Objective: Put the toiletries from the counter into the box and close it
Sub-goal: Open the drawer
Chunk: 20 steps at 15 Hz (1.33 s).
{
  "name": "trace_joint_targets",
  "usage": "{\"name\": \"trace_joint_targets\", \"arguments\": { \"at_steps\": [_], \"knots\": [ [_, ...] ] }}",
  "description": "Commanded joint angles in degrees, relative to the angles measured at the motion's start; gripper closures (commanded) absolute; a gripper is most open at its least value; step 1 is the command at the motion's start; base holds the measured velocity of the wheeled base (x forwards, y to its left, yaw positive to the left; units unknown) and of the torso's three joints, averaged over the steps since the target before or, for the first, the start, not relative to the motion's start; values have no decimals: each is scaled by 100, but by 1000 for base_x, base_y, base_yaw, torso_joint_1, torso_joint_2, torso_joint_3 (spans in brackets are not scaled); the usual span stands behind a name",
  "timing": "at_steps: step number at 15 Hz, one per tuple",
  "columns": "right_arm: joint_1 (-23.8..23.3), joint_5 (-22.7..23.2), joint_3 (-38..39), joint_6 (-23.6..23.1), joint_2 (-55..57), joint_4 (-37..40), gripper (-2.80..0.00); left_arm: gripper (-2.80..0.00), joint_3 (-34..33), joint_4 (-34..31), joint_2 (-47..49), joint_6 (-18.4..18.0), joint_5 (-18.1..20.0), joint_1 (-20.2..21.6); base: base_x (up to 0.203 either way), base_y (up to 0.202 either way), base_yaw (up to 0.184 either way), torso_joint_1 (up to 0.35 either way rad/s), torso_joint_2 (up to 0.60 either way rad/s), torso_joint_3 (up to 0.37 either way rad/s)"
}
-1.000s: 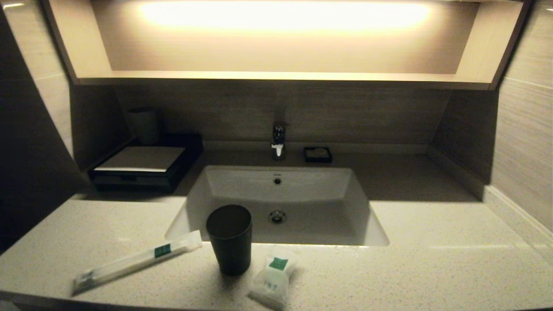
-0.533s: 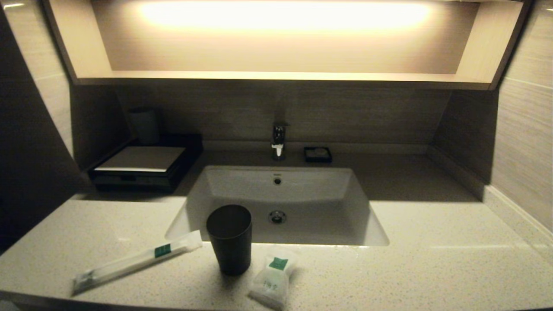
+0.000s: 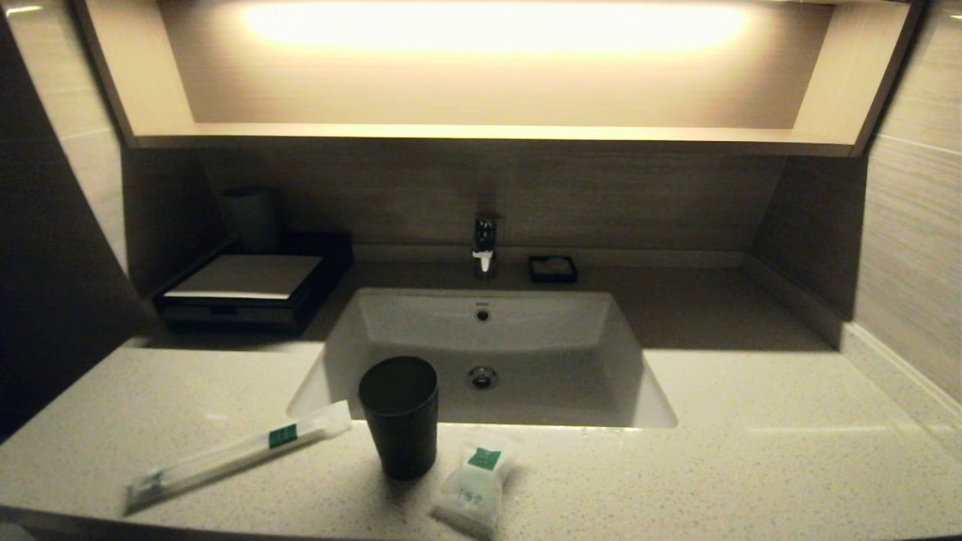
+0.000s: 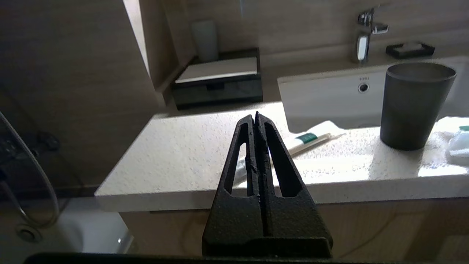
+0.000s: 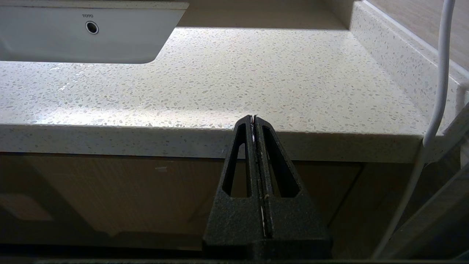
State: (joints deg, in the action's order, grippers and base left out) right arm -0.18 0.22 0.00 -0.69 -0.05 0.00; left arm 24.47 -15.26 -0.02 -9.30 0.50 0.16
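A long thin stick-shaped packet (image 3: 237,453) with a green label lies on the speckled counter (image 3: 751,458) at the front left; it also shows in the left wrist view (image 4: 307,139). A small white pillow pouch (image 3: 473,485) with a green label lies at the front, right of the dark tumbler. The low black box (image 3: 244,291) with a pale top stands at the back left, its front drawer shut; it also shows in the left wrist view (image 4: 218,82). My left gripper (image 4: 255,116) is shut and empty, above and in front of the counter's left edge. My right gripper (image 5: 253,119) is shut and empty in front of the counter's right front edge. Neither gripper shows in the head view.
A dark tumbler (image 3: 400,417) stands between the two packets at the basin's front rim. The white sunken basin (image 3: 526,330) sits mid-counter with a tap (image 3: 485,244) behind it and a tiny black dish (image 3: 553,268) beside the tap. A grey cup (image 3: 252,218) stands behind the box.
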Motion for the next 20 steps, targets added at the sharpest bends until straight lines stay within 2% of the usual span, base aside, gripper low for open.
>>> {"name": "trace_joint_targets", "arguments": {
  "at_steps": [1, 5, 10, 20],
  "knots": [
    [1, 4, 8, -2, 5, 0, 0, 0, 230, -47, 275, -2, -26, 2, 0, 0, 0, 0, 0, 0],
    [1, 4, 9, -2, 5, 0, 0, 0, 509, 236, 1229, 184, -169, 5, 0, 0, 0, 0, 0, 0],
    [1, 4, 9, -2, -3, 0, 0, 0, 482, 856, 2048, 201, -201, 48, 0, 0, 0, 0, 0, 0],
    [1, 4, 9, -2, 5, 0, 0, 0, 501, 1025, 2773, 200, -208, 54, 0, 0, 0, 0, 0, 0]
  ]
}}
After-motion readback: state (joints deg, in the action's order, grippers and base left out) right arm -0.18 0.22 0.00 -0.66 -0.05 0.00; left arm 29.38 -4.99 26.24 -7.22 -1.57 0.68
